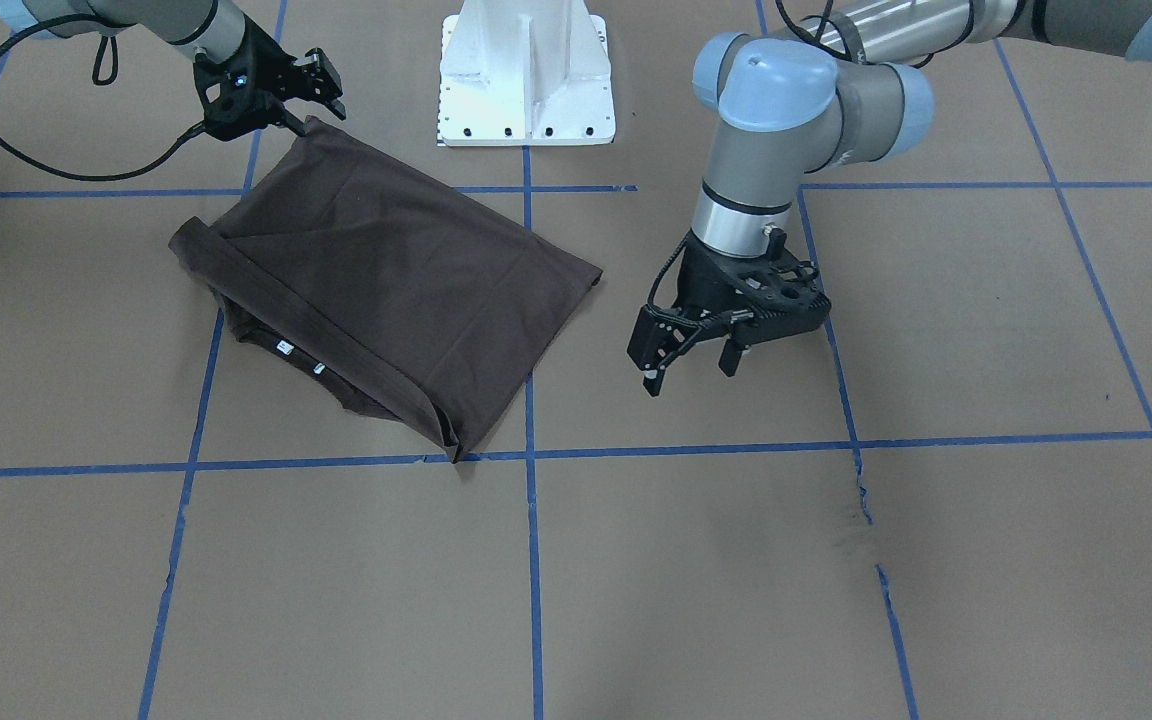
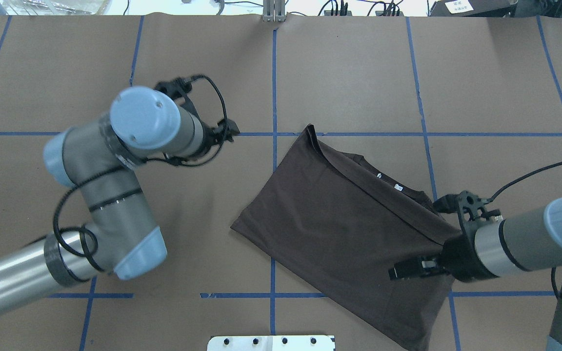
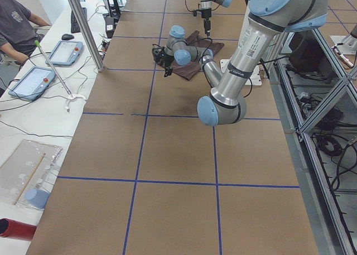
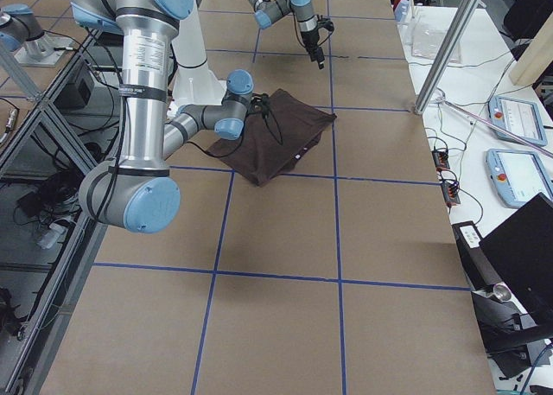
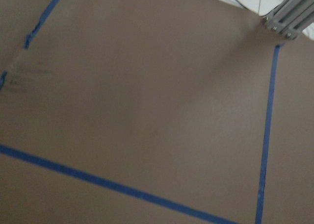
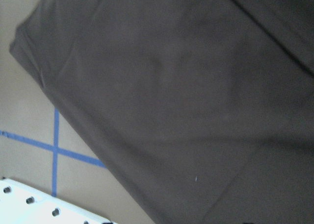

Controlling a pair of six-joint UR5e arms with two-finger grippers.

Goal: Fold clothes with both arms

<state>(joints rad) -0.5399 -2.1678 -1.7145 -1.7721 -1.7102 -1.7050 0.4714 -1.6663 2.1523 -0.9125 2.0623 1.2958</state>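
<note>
The dark brown T-shirt (image 1: 386,290) lies folded in a slanted rectangle on the brown table, with its collar edge and white tags (image 1: 284,347) on the side away from the base. The shirt also shows in the overhead view (image 2: 344,229) and fills the right wrist view (image 6: 171,87). My right gripper (image 1: 326,88) hovers at the shirt's corner nearest the base, fingers apart and nothing between them; from overhead the right gripper (image 2: 398,272) reaches over the cloth. My left gripper (image 1: 691,362) hangs open above bare table beside the shirt, clear of it. The left arm leaves the left gripper's fingers in sight from overhead.
The white base pedestal (image 1: 526,75) stands at the table's robot side, close to the shirt. Blue tape lines (image 5: 267,136) grid the table, torn at one spot (image 1: 861,480). A person (image 3: 17,26) sits at a side desk with tablets (image 3: 33,79).
</note>
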